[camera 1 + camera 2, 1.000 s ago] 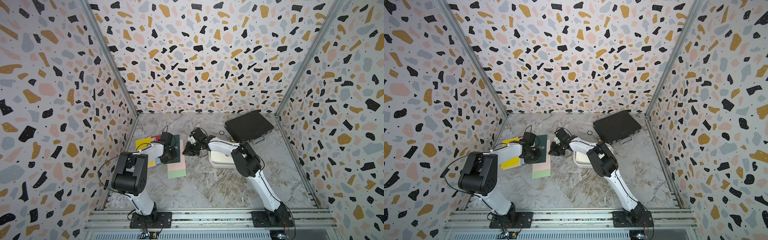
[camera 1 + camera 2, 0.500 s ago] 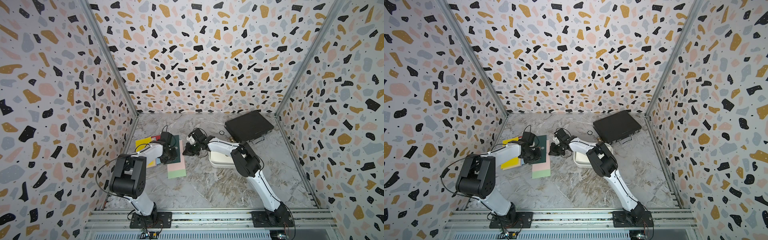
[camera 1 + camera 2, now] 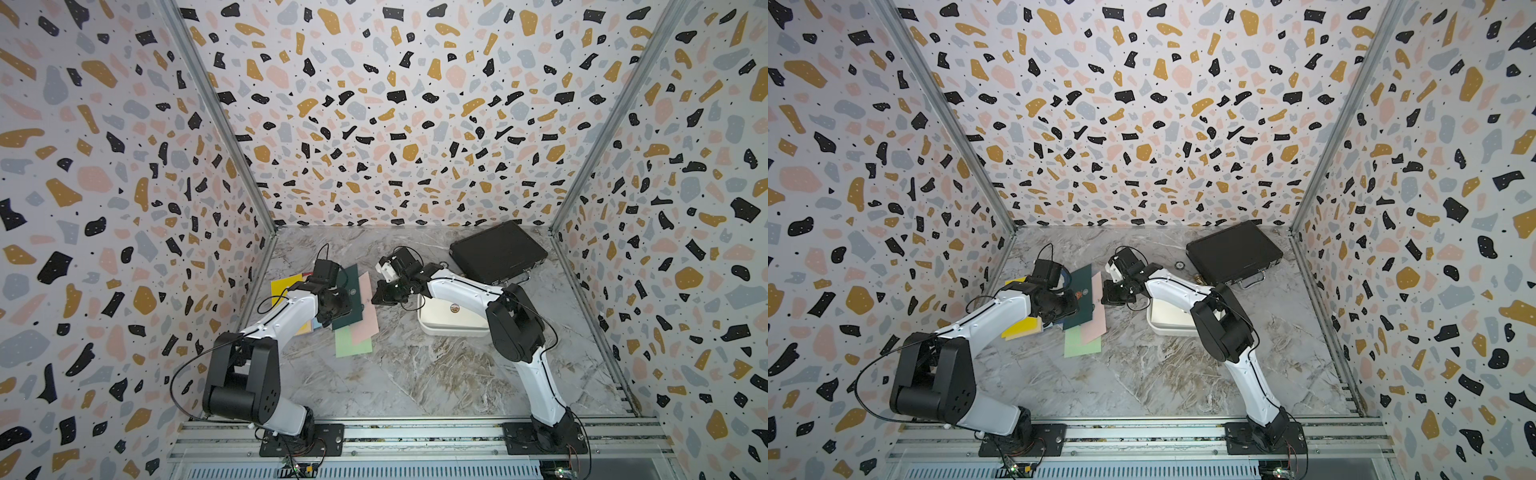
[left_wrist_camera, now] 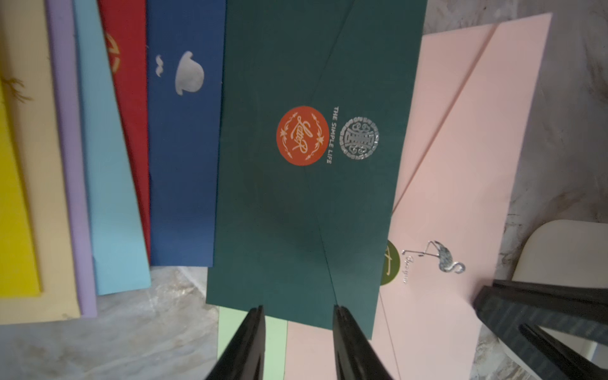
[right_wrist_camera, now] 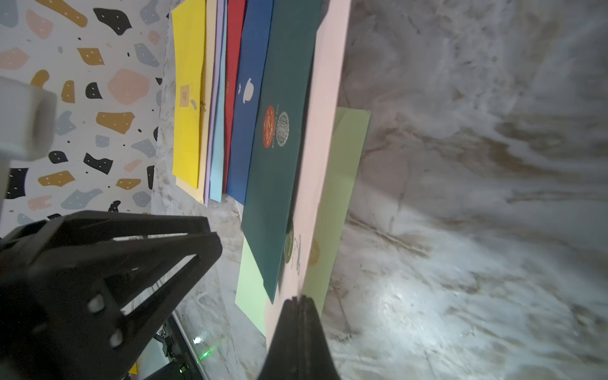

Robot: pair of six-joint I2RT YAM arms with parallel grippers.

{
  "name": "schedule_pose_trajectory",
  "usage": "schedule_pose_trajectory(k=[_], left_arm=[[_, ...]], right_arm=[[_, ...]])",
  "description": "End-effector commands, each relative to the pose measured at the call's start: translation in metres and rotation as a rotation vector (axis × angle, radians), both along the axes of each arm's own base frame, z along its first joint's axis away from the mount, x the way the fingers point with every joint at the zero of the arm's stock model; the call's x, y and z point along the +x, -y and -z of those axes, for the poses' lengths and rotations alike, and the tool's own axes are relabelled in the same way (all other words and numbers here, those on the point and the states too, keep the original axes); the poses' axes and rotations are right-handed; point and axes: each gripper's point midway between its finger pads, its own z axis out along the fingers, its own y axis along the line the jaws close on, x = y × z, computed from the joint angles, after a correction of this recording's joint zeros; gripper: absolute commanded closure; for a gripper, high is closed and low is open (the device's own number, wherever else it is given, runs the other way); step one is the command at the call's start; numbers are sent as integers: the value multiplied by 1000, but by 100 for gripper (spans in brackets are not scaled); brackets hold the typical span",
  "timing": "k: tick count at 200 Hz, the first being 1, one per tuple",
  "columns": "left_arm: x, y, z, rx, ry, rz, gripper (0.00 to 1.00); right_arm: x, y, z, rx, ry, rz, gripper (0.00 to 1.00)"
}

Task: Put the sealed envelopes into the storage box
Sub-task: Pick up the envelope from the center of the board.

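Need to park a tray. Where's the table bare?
Bare: the front of the table, nearer than envelopes and white box. Crowded: between them, where the left gripper stands open and the right gripper pinches the pink envelope.

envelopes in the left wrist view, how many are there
9, fanned overlapping on the table: yellow, cream, lilac, light blue, red, navy, dark green on top, pink, light green underneath. Others may be hidden below.
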Motion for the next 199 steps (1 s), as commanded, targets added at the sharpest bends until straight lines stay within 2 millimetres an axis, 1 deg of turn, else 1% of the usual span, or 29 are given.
schedule_pose_trajectory(k=[1, 20, 46, 71, 87, 106, 132, 150, 177, 199], left_arm=[[-9, 9, 17, -54, -50, 11, 65], [-14, 14, 29, -77, -79, 21, 67], [-19, 15, 41, -82, -109, 26, 70], [-23, 15, 51, -81, -133, 29, 72], [-24, 15, 55, -84, -142, 30, 72], [-25, 16, 58, -86, -148, 29, 73], [-25, 17, 60, -88, -151, 31, 73], [-24, 17, 60, -92, -148, 32, 73], [-23, 18, 57, -93, -139, 36, 73], [-22, 18, 50, -97, -123, 36, 73]], right_arm=[[-11, 13, -6, -34, 10, -29, 100], [-16, 11, -1, -15, -20, -31, 100], [-20, 8, 12, 3, -69, -27, 100], [-22, 0, 14, 43, -109, -29, 100], [-22, -5, 13, 70, -129, -30, 94], [-24, -10, 15, 101, -163, -33, 91], [-26, -13, 20, 111, -195, -29, 84], [-27, -12, 25, 98, -207, -28, 83], [-27, -10, 29, 73, -205, -32, 84], [-26, -8, 25, 51, -179, -43, 99]])
